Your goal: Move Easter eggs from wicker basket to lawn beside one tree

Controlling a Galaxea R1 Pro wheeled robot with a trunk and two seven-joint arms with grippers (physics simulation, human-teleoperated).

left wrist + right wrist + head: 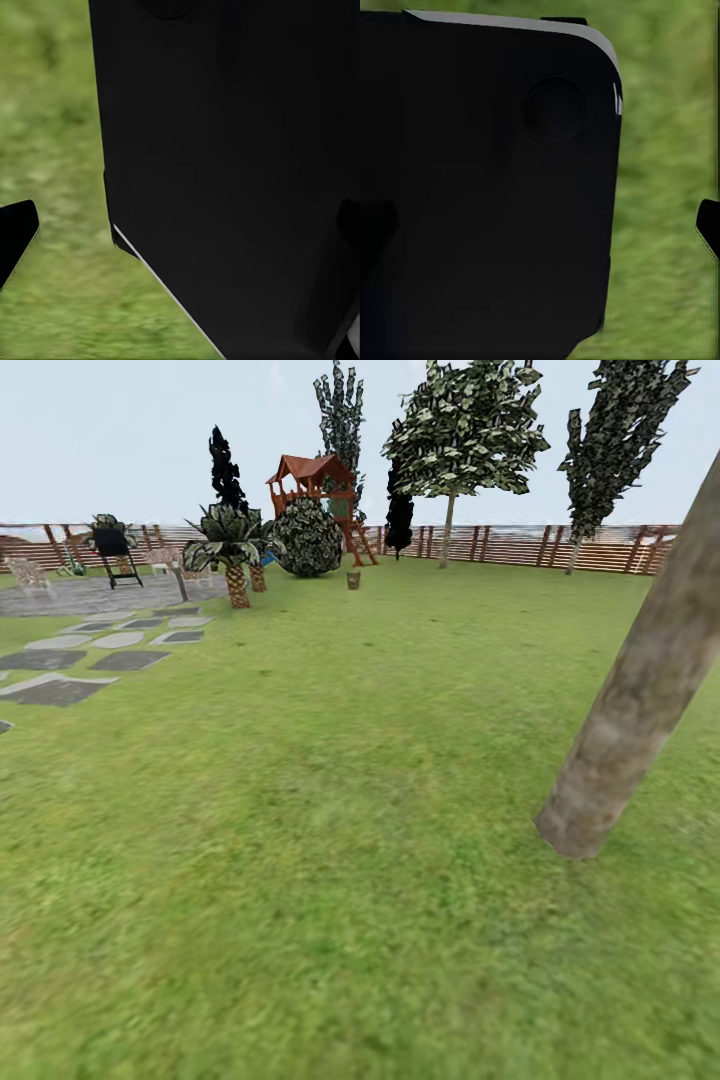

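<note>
Green lawn (pixel 330 840) spreads across the garden under a pale sky, with a wooden fence (pixel 520 545) along its far edge. At the left wrist, a fingertip of the left claw (pixel 16 232) pokes in dark over blurred grass, beside a big black body panel (pixel 232 172) of the robot; whether that claw is released or clenched I cannot tell. At the right wrist, a small dark tip of the right claw (pixel 709 225) shows against grass, next to another black panel (pixel 487 187); its state I cannot tell either, and I cannot make out an egg in either claw.

Farther out, a thick pale mottled trunk of the tree (pixel 640 690) leans in close on the robot's right, its foot set in the grass. Well beyond that trunk, toward the fence, stand a round dark bush (pixel 308 538), a red-roofed play tower (pixel 318 485) behind the bush, a palm (pixel 235 550) left of the bush, and a leafy tree (pixel 465 430). Grey stepping stones (pixel 60 670) lie far left of the trunk. A small brownish object (pixel 353 579) sits near the bush; too small to identify.

Judging by this, no eggs lie by the trunk and no basket is clearly in view, so the task looks mostly undone: the robot seems in transit.
</note>
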